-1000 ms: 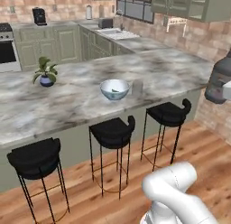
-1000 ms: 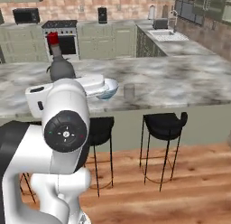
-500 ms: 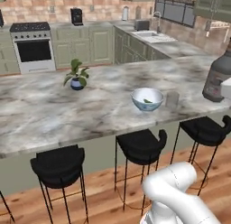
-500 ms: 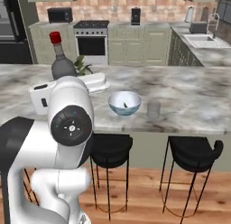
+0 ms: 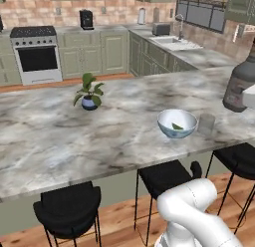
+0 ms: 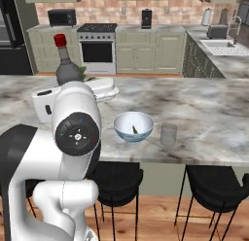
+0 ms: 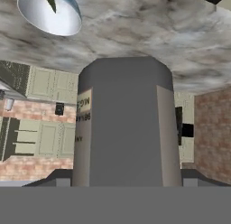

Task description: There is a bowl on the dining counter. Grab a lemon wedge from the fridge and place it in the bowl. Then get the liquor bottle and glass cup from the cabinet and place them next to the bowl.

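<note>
The liquor bottle [image 7: 122,123] sits upright in your pincer [image 7: 122,182], jaws wide around its dark body — carried that way so it can be stood straight down. Beyond it and off to one side lies the bowl [image 6: 133,126], the lemon wedge [image 5: 177,126] already inside, with the glass cup [image 6: 168,135] just beside it on the worktop [image 5: 74,136]. Aim for bare marble near the bowl — the potted plant [image 5: 89,91] is well apart.
</note>
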You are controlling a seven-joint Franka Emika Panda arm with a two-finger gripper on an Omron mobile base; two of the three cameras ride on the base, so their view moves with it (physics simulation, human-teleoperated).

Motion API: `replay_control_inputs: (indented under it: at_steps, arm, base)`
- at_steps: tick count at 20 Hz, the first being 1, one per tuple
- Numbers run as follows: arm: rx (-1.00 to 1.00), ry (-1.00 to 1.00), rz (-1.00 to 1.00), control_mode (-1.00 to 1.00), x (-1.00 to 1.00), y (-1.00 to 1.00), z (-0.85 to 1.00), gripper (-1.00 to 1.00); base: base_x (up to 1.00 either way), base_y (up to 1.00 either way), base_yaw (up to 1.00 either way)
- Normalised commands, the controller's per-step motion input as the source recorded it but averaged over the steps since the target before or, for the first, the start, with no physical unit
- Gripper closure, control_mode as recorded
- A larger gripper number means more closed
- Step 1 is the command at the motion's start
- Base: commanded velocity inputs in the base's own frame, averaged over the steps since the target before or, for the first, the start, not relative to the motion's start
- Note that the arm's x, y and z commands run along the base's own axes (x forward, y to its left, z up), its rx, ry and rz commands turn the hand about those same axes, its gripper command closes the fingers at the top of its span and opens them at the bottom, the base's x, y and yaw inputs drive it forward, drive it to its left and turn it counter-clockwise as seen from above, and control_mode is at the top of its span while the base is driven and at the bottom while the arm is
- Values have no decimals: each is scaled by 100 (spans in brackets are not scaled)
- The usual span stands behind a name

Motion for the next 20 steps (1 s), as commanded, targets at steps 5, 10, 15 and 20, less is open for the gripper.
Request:
replay_control_inputs:
  at_steps: [5, 10, 15, 20]
  arm:
    - [0, 0, 0, 100, 0, 0, 0, 100]
    - [0, 0, 0, 100, 0, 0, 0, 100]
    - [0, 0, 0, -100, 0, 0, -4, 100]
    - [-2, 5, 1, -100, 0, 22, -9, 100]
  base:
    - [38, 20, 0]
    - [42, 12, 0]
    - [14, 7, -1]
    - [0, 0, 0]
